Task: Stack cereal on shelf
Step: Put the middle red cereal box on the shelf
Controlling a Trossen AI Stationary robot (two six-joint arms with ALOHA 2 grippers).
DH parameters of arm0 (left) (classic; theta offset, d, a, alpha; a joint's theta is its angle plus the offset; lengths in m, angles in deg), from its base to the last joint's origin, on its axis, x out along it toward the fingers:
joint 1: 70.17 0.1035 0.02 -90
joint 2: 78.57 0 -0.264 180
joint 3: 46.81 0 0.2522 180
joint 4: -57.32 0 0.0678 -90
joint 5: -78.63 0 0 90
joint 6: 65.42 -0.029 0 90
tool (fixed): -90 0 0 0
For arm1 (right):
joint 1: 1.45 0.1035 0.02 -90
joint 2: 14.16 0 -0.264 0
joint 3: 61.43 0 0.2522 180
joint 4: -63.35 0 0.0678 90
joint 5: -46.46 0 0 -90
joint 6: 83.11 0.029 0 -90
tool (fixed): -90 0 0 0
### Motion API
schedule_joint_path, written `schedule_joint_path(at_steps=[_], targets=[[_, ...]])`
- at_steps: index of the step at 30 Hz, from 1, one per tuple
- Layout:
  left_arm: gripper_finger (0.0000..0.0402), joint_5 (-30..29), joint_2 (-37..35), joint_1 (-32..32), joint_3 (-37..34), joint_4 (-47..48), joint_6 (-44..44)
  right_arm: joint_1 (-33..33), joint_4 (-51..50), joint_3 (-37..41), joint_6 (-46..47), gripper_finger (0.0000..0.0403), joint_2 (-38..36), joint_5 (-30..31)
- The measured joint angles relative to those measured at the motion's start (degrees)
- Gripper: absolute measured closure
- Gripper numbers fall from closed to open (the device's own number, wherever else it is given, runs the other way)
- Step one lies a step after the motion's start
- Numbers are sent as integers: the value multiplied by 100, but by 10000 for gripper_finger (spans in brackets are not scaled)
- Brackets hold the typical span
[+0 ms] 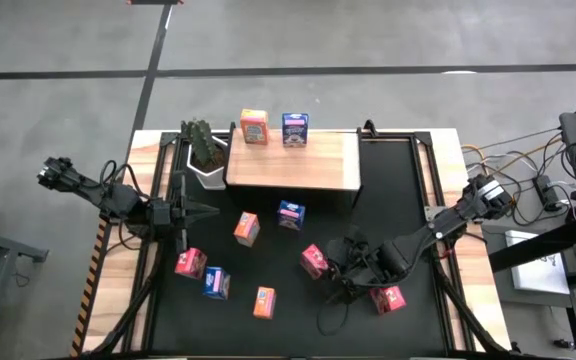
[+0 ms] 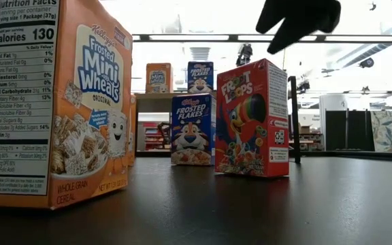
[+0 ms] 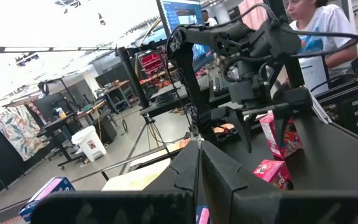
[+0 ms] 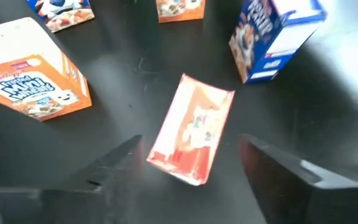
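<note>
Hovering wide-fingered over a pink-red cereal box standing upright, right end effector should pinch its light, crushable long sides gently.

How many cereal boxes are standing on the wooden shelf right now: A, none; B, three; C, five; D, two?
D: in the high view only an orange box and a blue box stand at the far edge of the shelf; the other boxes are on the black mat.
</note>
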Motion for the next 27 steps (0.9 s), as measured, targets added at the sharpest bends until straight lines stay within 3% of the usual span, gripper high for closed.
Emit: schedule_joint_path(at_steps=[7,27], targets=[[402,0,0,-1,-1,0,0,21,1084,732,104,95,0,27],[402,0,0,-1,-1,2,1,8,1290,1145,170,126,0,560]])
